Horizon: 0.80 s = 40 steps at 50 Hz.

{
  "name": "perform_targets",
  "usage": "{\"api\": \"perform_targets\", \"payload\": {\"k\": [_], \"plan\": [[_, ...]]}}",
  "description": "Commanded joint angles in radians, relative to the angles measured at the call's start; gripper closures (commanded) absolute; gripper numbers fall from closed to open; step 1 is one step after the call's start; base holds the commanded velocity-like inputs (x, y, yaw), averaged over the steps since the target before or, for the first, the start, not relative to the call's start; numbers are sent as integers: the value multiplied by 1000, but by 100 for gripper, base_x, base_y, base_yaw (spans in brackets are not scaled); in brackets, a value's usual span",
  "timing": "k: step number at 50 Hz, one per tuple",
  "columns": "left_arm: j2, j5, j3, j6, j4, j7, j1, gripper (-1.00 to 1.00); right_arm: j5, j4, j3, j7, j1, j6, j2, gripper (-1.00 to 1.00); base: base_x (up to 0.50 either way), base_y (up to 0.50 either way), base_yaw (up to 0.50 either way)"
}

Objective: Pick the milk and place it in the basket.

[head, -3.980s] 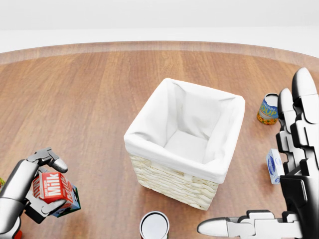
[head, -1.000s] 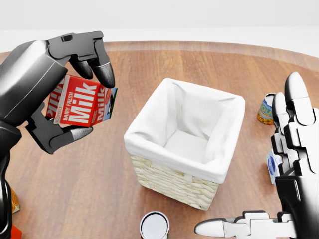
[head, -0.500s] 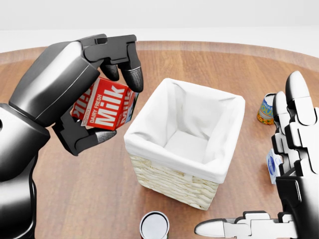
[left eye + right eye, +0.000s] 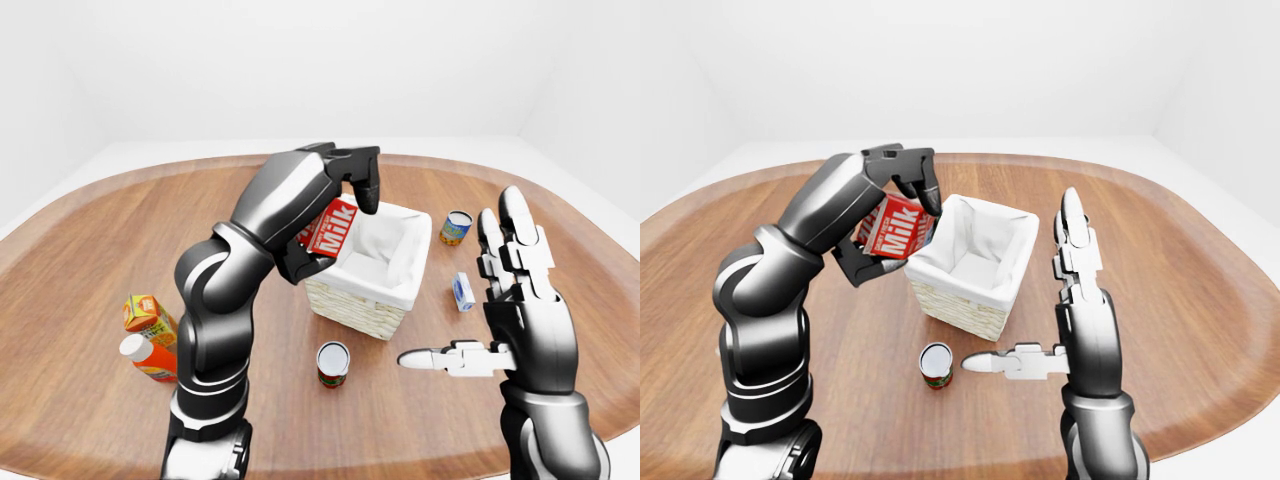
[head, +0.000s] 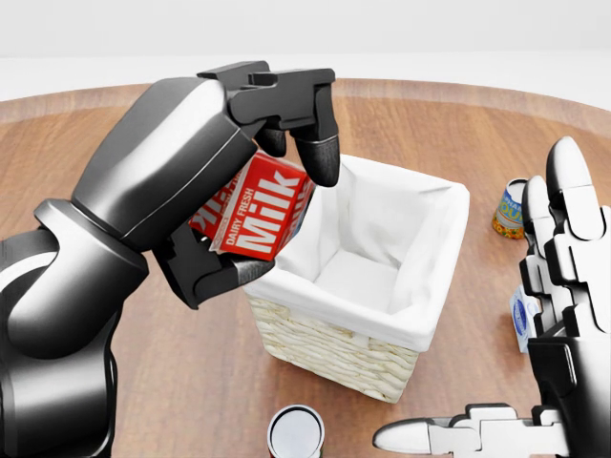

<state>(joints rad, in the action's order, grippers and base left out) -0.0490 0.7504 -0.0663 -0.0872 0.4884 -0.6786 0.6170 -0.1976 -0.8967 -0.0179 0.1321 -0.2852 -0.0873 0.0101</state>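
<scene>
The left hand is clamped on the milk carton, two dark fingers hooked over its top edge and the thumb pressed against its underside. The carton is red with "Milk" in large white letters and "DAIRY FRESH" in smaller type beside it (a sliver of blue shows on one side face). It is held tilted, clear of the counter, at the upper left rim of the basket, overlapping the white cloth liner in the head view; whether it touches the liner cannot be told.

The basket is pale woven wicker, square, and the liner folds over its rim. The right hand stands at the right of the head view with fingers spread and straight up, thumb pointing left, holding nothing.

In the left-eye view a tin can stands just below the basket, another can and a small blue-and-white carton lie to its right, and an orange juice carton and a bottle lie at lower left.
</scene>
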Motion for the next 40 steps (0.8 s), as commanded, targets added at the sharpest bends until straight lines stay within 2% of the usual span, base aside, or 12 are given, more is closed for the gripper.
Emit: {"api": "perform_targets", "payload": {"k": [1,12,20,29,40], "plan": [[73,19,-54,0,43,16,1,100,4,2,-7,2,0,0,1,-100,0,0,0],[108,20,-60,0,17,31,0,100,2,14,-2,1,-5,0,0,-100,0,0,0],[123,2,-75,0,-63,92,-1,100,0,12,2,1,-10,0,1,-100,0,0,0],[150,0,-82,0,-118,109,47,100,4,6,-1,3,-10,0,1,-100,0,0,0],[133,-47,-52,0,-263,153,160,100,4,8,2,3,-8,0,0,-100,0,0,0]]}}
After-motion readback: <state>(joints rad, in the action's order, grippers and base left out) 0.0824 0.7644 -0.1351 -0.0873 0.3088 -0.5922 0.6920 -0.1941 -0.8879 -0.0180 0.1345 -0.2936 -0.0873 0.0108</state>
